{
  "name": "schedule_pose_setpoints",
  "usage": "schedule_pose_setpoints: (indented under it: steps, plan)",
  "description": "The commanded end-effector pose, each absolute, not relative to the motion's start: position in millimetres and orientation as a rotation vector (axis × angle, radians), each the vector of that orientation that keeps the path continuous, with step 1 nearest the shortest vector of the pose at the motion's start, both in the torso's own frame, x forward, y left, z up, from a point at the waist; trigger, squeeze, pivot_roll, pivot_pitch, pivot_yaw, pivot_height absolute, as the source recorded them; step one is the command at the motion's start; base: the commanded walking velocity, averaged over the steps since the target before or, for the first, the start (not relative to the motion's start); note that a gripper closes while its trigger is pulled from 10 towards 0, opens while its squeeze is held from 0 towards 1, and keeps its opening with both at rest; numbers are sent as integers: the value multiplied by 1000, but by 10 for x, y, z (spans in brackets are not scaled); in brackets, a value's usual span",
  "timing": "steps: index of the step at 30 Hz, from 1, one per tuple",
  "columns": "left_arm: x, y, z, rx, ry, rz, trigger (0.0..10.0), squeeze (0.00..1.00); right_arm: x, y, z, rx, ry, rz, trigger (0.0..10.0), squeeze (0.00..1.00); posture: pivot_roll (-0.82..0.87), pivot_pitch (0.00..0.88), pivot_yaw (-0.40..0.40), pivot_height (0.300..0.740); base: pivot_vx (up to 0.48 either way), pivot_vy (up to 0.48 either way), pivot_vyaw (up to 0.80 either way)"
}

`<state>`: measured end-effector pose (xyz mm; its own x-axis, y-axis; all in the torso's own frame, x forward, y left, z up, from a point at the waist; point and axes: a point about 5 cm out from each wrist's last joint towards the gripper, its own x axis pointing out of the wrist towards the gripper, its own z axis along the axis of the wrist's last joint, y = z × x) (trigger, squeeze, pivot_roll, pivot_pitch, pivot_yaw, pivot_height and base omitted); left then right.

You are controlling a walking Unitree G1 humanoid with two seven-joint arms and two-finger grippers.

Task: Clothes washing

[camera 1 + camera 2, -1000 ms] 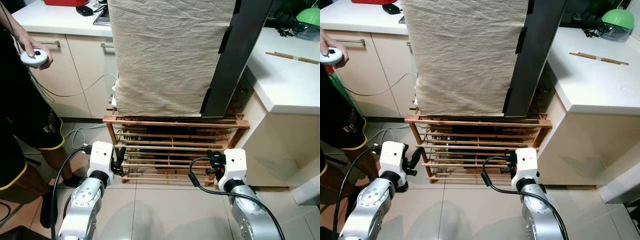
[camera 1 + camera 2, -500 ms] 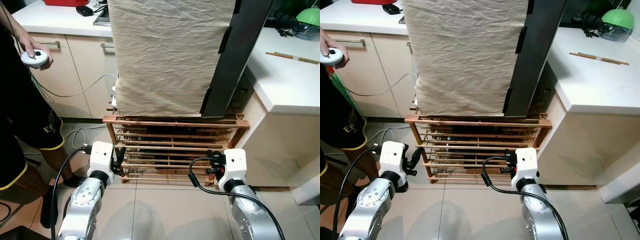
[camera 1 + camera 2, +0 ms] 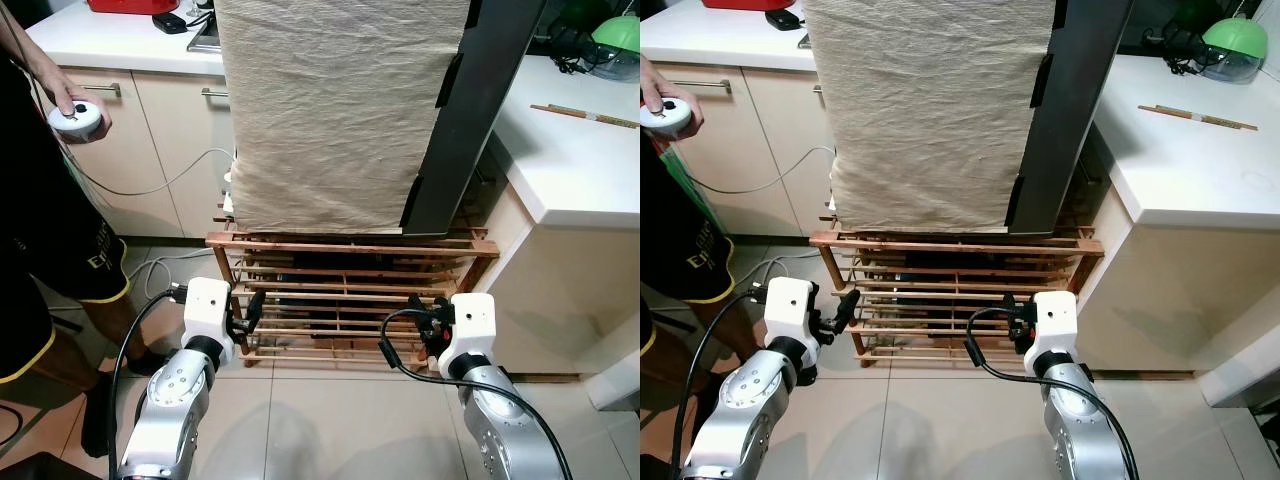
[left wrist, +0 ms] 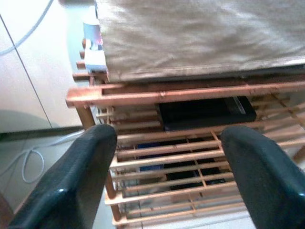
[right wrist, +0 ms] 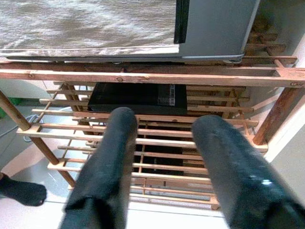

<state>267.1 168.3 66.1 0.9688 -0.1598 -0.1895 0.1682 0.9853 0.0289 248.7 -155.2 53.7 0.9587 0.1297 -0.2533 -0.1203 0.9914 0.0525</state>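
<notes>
Left gripper is raised low before the robot, fingers spread wide in the left wrist view and holding nothing; its tips point at the left end of the wooden slatted rack. Right gripper sits level with it on the other side, fingers parted by a moderate gap, also empty, aimed at the rack's middle shelves.

Both grippers are just short of the rack's front edge, apart from it. Light floor tiles lie open beneath and between the arms, so there is room to draw back or reposition.

On the rack's top edge stands the tall appliance draped in a beige cloth cover, judged to be the washing machine the task concerns. It lies straight ahead of and above both grippers, its long axis upright. A dark panel leans along its right side, nearer the right gripper. No loose clothes can be identified.

A black flat device rests on an upper shelf under the machine.

Clearances: cabinet fronts close the left, a white counter overhangs on the right, narrowing sideways room there. A person stands at far left, hand gripping a white controller; a trailing cable hangs near the rack's left corner, a snag risk.
</notes>
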Motion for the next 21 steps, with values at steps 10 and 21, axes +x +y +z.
schedule_pose_setpoints:
  steps: [10,21]
  plan:
    - [2701,1774,676,18,161,-111,10000,1000,2514,-1669,657,43,179,61,10000,1000,-69,0,13,740,0,0,0]
    - [2776,1580,985,-61,105,-229,10000,0,2581,-1752,908,53,84,-13,10000,1000,-83,0,31,740,0,0,0]
